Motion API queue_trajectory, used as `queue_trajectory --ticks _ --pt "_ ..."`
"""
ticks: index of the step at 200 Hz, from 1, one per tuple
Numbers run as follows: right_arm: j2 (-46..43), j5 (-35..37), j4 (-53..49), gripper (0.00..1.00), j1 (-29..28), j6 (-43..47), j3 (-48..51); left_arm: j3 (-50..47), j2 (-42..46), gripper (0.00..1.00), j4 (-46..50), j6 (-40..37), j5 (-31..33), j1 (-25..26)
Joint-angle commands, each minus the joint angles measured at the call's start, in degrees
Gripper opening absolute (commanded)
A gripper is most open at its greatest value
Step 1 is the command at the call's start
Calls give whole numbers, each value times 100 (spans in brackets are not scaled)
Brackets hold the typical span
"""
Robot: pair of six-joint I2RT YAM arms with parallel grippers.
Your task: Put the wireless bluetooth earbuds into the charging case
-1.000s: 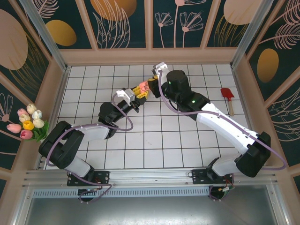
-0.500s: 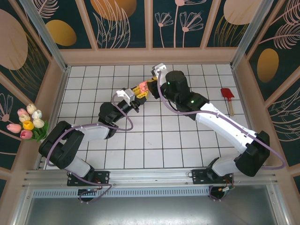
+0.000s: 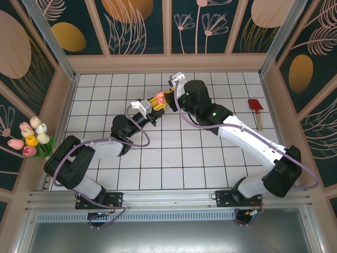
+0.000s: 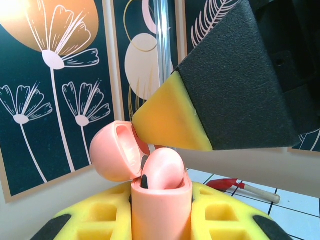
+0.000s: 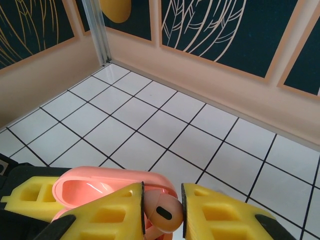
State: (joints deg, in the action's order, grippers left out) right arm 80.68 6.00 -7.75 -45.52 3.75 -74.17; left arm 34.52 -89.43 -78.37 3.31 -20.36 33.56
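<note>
left gripper (image 4: 161,222) clamped on the salmon-pink charging case (image 4: 161,200), case upright, lid (image 4: 116,150) flipped open. right gripper (image 5: 162,199) narrow, pinching a pink earbud (image 4: 162,170) at the case mouth. It looks partly down in the well, can't tell if seated. Both grippers meet over the far-centre tiles of the table (image 3: 174,158). red spatula (image 3: 256,108) well off to the right.
</note>
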Motion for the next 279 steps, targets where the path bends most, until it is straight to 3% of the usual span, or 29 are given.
queue_trajectory --ticks 1,112,279 --pt "87 318 -15 23 -177 431 81 170 -36 0 -223 92 19 31" --pt "149 617 -43 24 -353 610 179 181 -7 0 -231 82 41 34" --pt "-215 212 118 45 -169 198 127 195 -13 0 -170 107 58 40"
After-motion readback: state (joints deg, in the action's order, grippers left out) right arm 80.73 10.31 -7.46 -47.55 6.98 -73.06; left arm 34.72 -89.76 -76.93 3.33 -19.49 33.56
